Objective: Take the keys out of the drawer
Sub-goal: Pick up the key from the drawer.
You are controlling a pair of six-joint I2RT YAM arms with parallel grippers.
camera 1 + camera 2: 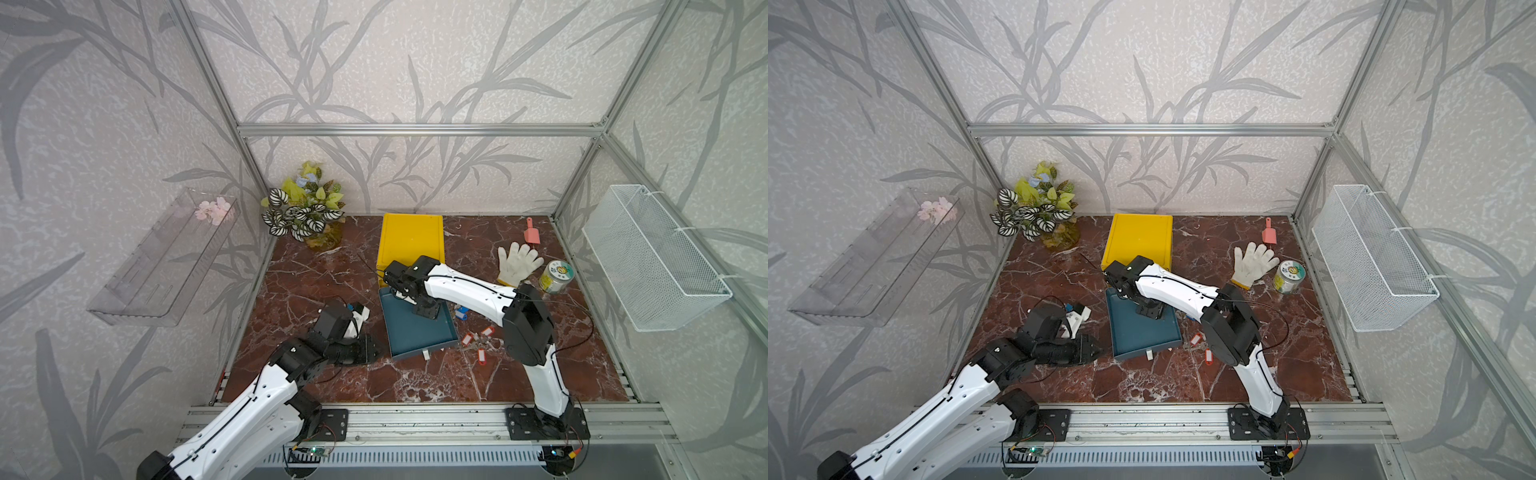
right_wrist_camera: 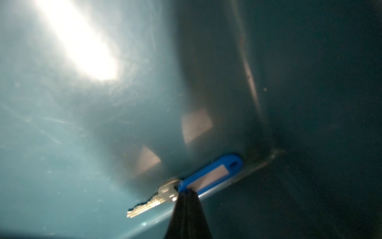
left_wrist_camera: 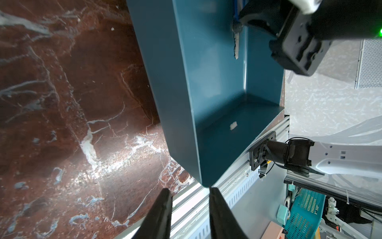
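1. Closed on the blue-tagged key [image 2: 166, 194], my right tool [image 2: 186, 193] pinches its tag at the ring end, inside the drawer [image 2: 62, 144].
2. Key and tag lie in one line along the drawer wall; I'd lift straight up.
3. My left tool [image 3: 189, 191] stands open, empty, outside the drawer's corner.

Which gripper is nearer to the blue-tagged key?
Right. The right gripper grips the blue-tagged key inside the drawer; the left gripper sits outside the drawer, beside its corner.
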